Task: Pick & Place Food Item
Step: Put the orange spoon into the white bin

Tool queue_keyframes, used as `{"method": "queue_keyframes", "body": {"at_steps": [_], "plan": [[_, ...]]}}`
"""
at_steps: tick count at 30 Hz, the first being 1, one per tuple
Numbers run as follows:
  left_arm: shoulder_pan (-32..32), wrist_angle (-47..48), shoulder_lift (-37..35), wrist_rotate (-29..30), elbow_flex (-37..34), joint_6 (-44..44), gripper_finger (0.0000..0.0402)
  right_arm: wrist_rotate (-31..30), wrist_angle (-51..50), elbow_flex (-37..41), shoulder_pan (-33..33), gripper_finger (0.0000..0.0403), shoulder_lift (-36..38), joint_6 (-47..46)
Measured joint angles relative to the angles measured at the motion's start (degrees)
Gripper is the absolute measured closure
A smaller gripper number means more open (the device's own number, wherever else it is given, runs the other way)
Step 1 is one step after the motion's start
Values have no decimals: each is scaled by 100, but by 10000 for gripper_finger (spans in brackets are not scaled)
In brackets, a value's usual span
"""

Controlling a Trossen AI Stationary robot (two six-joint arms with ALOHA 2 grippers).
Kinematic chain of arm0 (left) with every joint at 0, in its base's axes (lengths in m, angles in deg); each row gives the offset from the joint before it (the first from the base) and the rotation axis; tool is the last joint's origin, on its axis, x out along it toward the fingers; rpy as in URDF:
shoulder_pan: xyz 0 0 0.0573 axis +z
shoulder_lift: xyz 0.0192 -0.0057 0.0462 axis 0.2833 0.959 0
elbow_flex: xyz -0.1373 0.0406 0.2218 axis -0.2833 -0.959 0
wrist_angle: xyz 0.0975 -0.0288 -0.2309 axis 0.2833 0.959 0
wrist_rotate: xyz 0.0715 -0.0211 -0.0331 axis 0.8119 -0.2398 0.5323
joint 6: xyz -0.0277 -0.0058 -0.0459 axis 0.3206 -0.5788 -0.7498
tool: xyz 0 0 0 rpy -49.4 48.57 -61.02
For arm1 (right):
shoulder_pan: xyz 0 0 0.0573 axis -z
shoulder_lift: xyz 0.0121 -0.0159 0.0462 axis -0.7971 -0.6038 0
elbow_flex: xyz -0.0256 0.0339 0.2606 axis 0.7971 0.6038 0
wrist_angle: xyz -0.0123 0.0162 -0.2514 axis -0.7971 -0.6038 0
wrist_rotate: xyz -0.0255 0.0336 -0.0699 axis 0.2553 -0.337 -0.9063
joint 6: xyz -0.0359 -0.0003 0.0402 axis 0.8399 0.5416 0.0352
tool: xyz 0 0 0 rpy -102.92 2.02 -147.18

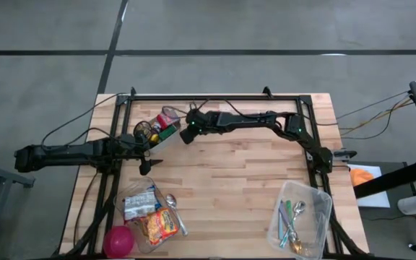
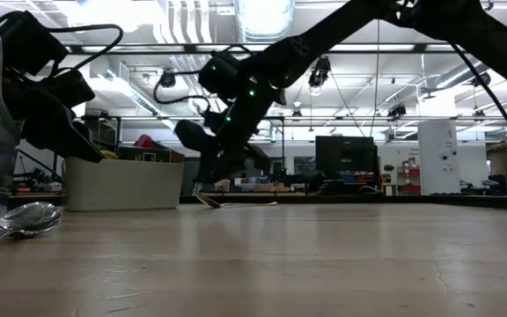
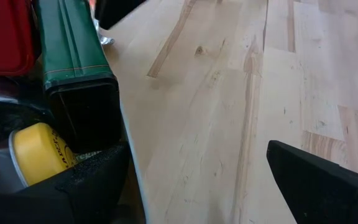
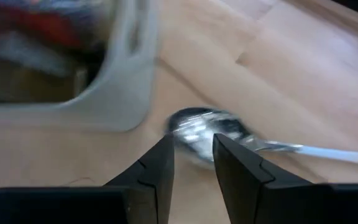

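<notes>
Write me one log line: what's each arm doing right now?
left gripper: open, beside food bin | right gripper: narrow gap, nothing held, over spoon by bin

Wooden table [image 1: 230,180] bears bins, spoons, pink ball [image 1: 118,240].

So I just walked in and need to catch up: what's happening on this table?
The right gripper hovers over a metal spoon lying on the table beside a light grey bin of food items, fingers narrowly apart, holding nothing. The left gripper waits open by that bin.
</notes>
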Motion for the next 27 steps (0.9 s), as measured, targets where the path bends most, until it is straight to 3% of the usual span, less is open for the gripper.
{"method": "queue_keyframes", "body": {"at_steps": [4,8,16,27], "plan": [[0,0,0,0,0,0,18,-315,40,0,-209,294,0,151],[0,0,0,0,0,2,18,-802,109,0,-445,294,0,907],[0,-2,0,0,0,2,18,-2352,595,2,-998,294,0,1596],[0,-4,0,0,0,4,18,-1900,172,210,-1259,294,538,1637]]}}
